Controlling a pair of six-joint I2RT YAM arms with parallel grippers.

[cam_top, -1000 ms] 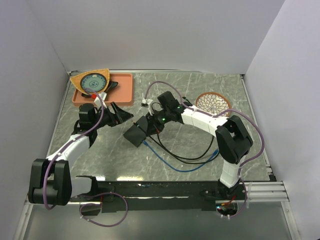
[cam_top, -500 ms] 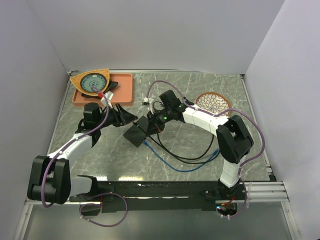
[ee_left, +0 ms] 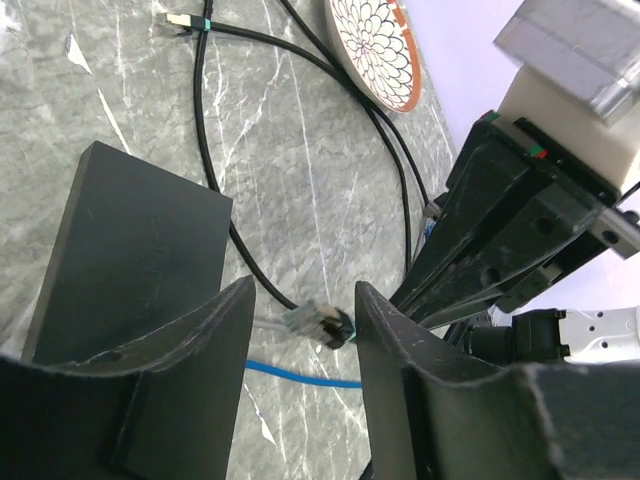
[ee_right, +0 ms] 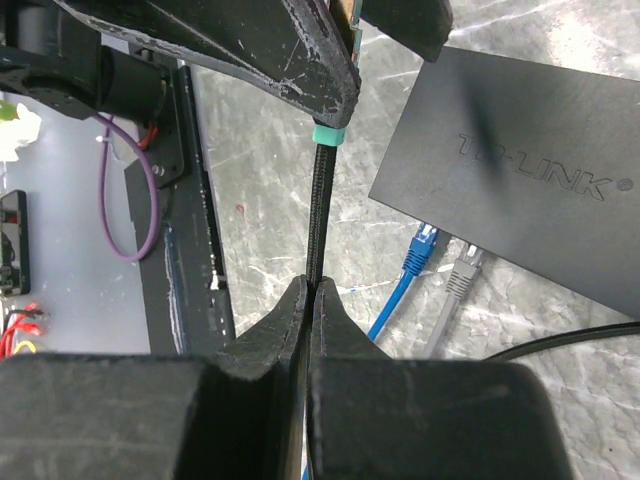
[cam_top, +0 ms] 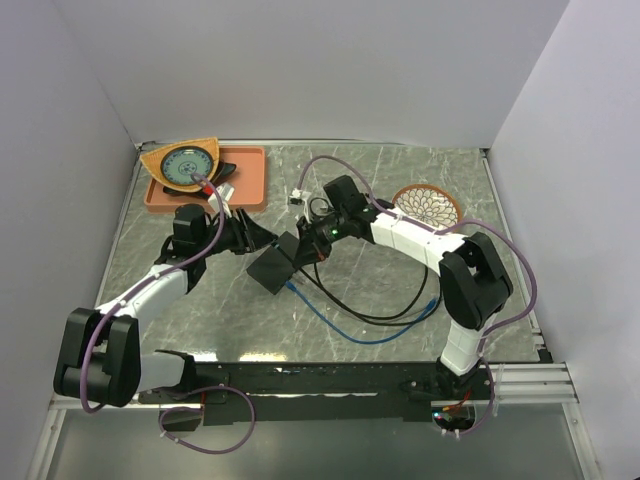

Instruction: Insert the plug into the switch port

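Left wrist | your left gripper [ee_left: 303, 300] stands open | black box [ee_left: 130, 250] beside your left finger | black-cable connector [ee_left: 318, 322] shows in the gap, held up by your right gripper | patterned plate [ee_left: 372, 45] far back

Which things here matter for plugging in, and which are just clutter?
Job:
- flat matte-black switch box
- black braided cable with teal band, pinched in right tool
- open left tool

Lying about:
- orange tray
- round flower-patterned dish
- blue cable and grey cable, both plugged in
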